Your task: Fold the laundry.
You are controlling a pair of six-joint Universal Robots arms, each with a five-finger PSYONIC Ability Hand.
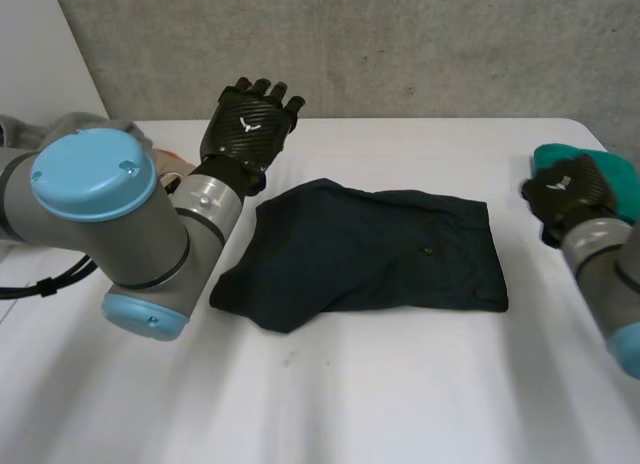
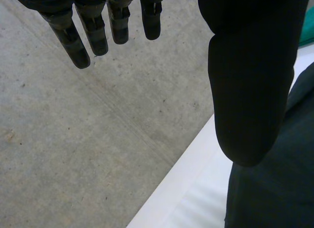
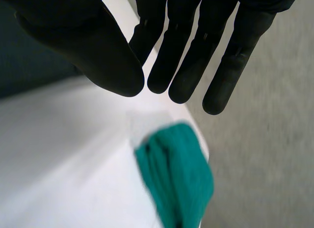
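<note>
A dark navy garment [image 1: 370, 254] lies folded flat in the middle of the white table [image 1: 400, 404]. My left hand [image 1: 250, 124] hovers raised over the garment's far left corner, open with straight fingers [image 2: 73, 36] and thumb [image 2: 250, 80], touching nothing; the navy cloth [image 2: 274, 188] lies below the thumb. My right hand [image 1: 568, 192] is at the table's right edge, clear of the garment. Its fingers [image 3: 186, 51] are drawn in toward the thumb and hold nothing. A green cloth [image 3: 176, 174] lies beyond its fingertips.
The green cloth [image 1: 610, 179] sits at the table's right edge behind my right hand. A grey heap of cloth [image 1: 80, 124] lies at the far left behind my left arm. A concrete wall stands behind the table.
</note>
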